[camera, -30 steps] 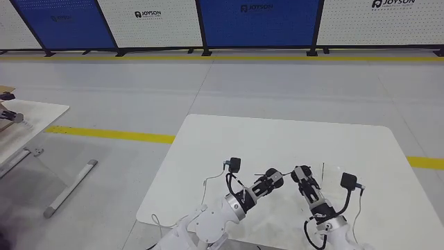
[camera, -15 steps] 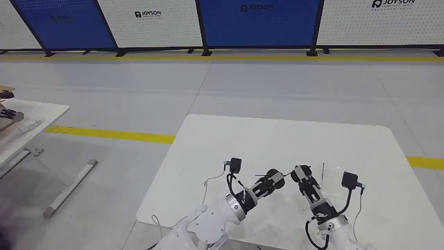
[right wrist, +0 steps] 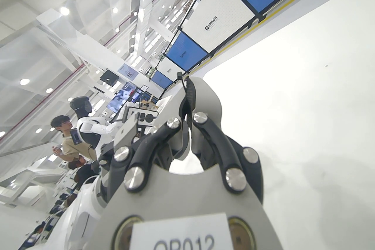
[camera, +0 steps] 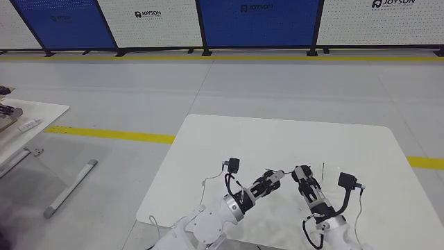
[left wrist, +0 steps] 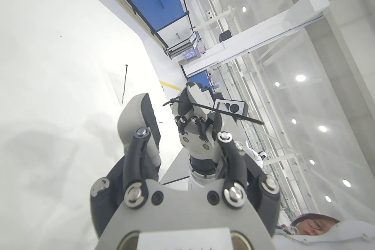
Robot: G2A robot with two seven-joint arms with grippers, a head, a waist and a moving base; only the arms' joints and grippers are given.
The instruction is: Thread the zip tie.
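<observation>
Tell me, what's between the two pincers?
Only the zip tie, clamped in the shut right pincer, sticking out before the open left pincer; see the left wrist view.

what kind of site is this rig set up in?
Likely a big industrial hall used as a robot test floor: blue and white partition panels, a yellow floor line, round ceiling lights high overhead, another white robot in the background.

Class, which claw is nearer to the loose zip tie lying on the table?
Right. The right claw, gripping a second zip tie, is just beside the loose zip tie; the left claw is on the right claw's far side.
</observation>
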